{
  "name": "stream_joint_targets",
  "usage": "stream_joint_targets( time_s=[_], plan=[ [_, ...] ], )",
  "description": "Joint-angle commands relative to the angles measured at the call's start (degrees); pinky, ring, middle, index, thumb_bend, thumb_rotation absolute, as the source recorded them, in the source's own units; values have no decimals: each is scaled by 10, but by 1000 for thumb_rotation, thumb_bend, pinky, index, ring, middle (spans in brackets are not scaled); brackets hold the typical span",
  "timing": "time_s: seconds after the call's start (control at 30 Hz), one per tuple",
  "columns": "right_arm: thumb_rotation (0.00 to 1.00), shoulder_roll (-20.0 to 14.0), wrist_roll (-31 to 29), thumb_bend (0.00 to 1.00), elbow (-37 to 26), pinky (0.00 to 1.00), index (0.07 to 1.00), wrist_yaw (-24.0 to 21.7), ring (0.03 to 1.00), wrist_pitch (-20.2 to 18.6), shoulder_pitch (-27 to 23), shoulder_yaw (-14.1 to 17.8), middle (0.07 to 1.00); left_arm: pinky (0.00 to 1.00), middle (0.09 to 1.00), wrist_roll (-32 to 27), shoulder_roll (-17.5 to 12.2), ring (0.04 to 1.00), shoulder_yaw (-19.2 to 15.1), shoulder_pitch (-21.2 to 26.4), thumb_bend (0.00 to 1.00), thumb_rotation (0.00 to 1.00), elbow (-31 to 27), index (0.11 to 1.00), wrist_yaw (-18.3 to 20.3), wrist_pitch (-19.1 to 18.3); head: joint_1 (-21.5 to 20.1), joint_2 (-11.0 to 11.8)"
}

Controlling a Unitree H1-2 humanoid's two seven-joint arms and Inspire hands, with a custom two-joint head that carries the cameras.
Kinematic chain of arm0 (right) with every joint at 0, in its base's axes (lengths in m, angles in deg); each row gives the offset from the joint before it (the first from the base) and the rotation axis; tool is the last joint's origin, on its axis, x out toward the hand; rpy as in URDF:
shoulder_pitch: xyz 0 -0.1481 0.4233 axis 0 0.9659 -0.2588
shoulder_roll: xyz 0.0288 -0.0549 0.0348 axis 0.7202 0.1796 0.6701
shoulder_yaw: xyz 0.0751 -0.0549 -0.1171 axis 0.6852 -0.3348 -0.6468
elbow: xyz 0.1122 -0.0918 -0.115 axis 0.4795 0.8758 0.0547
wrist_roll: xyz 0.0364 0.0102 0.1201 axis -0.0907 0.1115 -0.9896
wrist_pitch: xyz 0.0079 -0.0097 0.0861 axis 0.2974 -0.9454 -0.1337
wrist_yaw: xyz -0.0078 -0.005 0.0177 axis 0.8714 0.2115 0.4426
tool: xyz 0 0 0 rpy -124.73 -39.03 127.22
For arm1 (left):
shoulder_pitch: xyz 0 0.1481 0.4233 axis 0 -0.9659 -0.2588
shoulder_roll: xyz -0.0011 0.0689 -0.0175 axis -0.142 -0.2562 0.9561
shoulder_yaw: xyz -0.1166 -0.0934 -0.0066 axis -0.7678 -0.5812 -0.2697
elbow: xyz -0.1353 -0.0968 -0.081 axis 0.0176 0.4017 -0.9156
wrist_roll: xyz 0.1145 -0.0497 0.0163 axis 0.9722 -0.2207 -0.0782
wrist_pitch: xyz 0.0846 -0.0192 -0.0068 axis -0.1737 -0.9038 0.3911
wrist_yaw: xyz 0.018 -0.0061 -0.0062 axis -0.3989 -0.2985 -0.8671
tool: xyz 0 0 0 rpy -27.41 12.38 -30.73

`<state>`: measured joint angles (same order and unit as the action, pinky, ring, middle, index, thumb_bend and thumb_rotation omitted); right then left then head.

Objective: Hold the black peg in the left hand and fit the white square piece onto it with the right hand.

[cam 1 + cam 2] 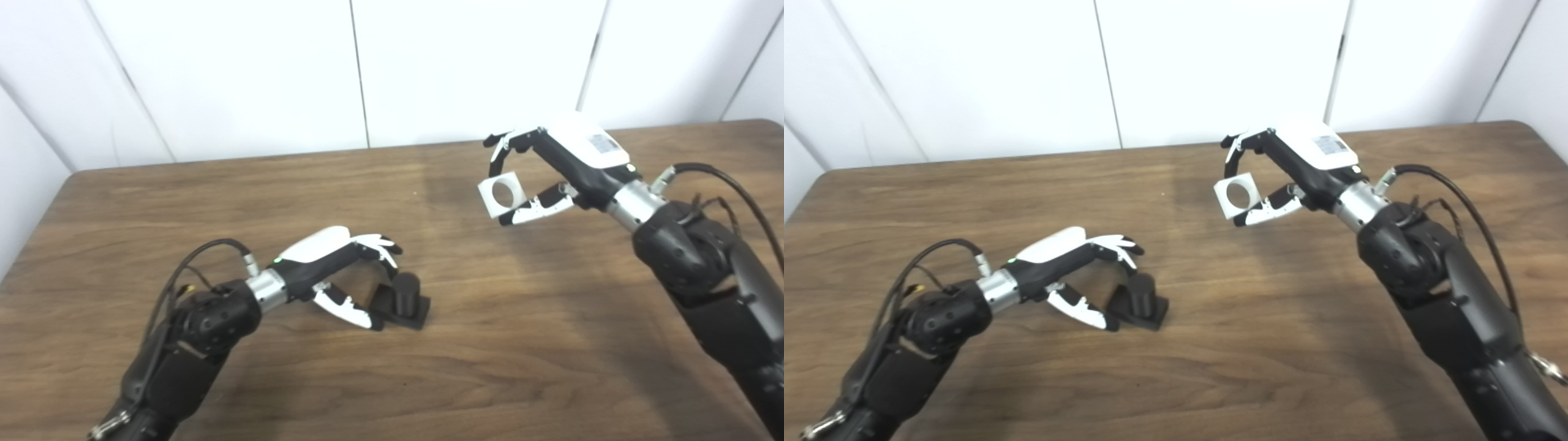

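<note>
The black peg (404, 297) stands upright on its square black base, down on the desk (490, 343), right at the tips of the left hand (334, 269). That hand's fingers (380, 244) curl down behind the peg while the thumb reaches in low along the base; they are around it, but I cannot tell whether they have actually closed on it, and the base looks to be resting flat on the wood, so I judge the peg is not yet lifted. The white square piece (503, 193) is well apart from it, up in the air off to the far side, pinched by the right hand (551, 168): fingers on its upper edge, thumb under its lower edge. Held by the edges like that, its round hole stays uncovered and faces outward, which should leave the way clear for the peg to pass through once the two are brought together. The desk is dark wood-grain with rounded corners and nothing else lying on it that I can see. Behind it runs a wall of plain white panels (245, 73) with thin seams between them.
</note>
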<state>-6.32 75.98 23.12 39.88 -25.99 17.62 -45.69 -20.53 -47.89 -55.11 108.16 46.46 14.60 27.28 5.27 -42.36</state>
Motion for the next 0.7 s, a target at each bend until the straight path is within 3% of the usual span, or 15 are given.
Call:
stream_joint_targets(
  time_s=[0.0,0.33,0.67],
  plan=[
    [134,1,-17,516,-24,657,482,-2,791,22,-17,13,754,856,894,17,2,954,14,-1,809,329,5,610,20,-21,2,-2],
    [134,25,-24,516,-74,655,481,-43,795,8,-17,7,753,848,883,17,7,946,13,-1,808,318,11,578,14,-16,5,-5],
    [133,41,-23,517,-81,636,481,-60,784,19,-15,5,747,843,877,20,10,938,12,-4,805,315,12,559,7,-14,6,-6]
  ],
)
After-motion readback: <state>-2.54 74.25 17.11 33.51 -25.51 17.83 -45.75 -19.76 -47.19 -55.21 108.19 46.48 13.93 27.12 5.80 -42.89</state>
